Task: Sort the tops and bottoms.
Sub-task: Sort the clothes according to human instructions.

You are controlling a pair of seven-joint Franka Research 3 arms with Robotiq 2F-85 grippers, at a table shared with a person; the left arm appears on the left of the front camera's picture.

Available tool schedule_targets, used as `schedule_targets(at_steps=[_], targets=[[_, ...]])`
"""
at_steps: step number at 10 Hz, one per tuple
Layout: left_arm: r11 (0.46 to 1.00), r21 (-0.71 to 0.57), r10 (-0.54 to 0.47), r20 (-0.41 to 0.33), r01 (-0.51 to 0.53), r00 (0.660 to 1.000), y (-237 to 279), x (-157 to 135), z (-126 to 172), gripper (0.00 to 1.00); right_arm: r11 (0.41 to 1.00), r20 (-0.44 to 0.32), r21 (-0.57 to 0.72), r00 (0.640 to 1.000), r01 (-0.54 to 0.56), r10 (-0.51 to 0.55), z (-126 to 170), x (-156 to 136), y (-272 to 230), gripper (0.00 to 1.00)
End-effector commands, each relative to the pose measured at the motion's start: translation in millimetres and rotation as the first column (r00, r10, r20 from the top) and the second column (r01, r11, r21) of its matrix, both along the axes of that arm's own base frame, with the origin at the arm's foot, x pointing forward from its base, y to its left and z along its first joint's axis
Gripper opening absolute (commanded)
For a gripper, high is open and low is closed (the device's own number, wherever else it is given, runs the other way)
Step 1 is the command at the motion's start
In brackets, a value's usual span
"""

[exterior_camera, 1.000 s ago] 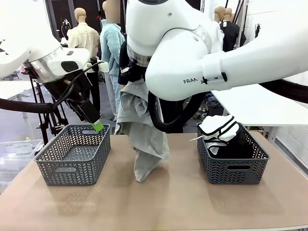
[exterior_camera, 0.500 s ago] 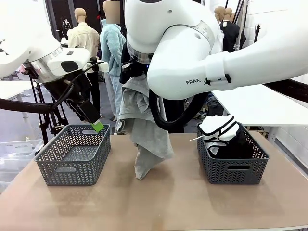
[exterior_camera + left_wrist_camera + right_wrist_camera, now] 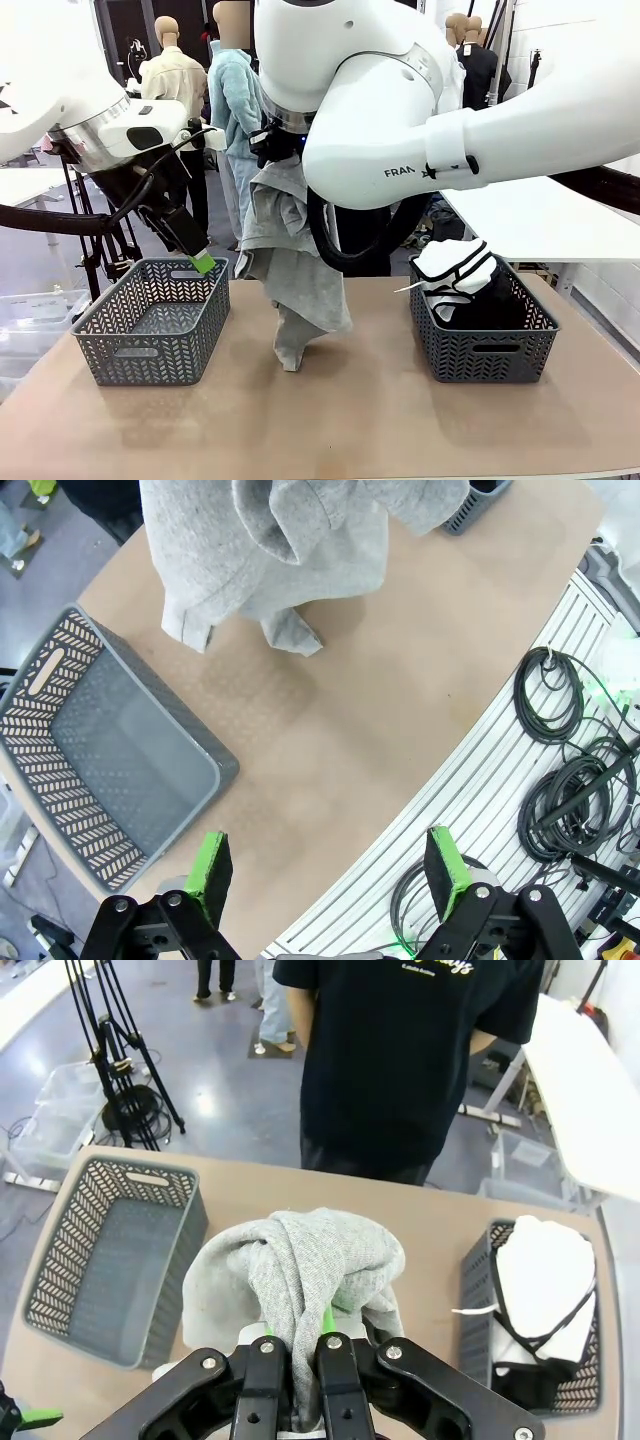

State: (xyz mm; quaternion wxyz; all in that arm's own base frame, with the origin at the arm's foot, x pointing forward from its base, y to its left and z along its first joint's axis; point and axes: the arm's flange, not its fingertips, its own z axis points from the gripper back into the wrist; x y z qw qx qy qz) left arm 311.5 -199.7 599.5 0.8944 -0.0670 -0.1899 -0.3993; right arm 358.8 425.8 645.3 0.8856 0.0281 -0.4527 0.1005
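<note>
Garment: grey garment (image 3: 290,262) hung clamped in right end effector (image 3: 300,1352) above table (image 3: 360,410), hem touching it.
Change: lifted slightly, stayed between the baskets.
Left end effector (image 3: 325,865): jaws apart, empty.
Right basket (image 3: 485,345): held clothes.

I see a brown table (image 3: 380,420) carrying two grey lattice baskets: the empty basket (image 3: 152,320) sits just below my left gripper (image 3: 203,262), and the basket with dark and white clothing (image 3: 482,318) sits off to the right of my right gripper (image 3: 303,1355). Straight beneath that right gripper, the bottom end of the grey garment (image 3: 292,285) looks to touch the tabletop between the two baskets.
</note>
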Motion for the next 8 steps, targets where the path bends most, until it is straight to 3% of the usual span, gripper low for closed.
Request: schedule_targets(at_steps=[1, 8], targets=[[1.0, -0.002, 0.001, 0.004, -0.001, 1.0, 0.7, 0.3, 0.1, 1.0, 1.0, -0.005, 0.001, 1.0, -0.014, 0.014, 2.9, 1.1, -0.9, 0.0], [1.0, -0.002, 0.001, 0.004, -0.001, 1.0, 0.7, 0.3, 0.1, 1.0, 1.0, -0.005, 0.001, 1.0, -0.014, 0.014, 2.9, 1.1, -0.9, 0.0]])
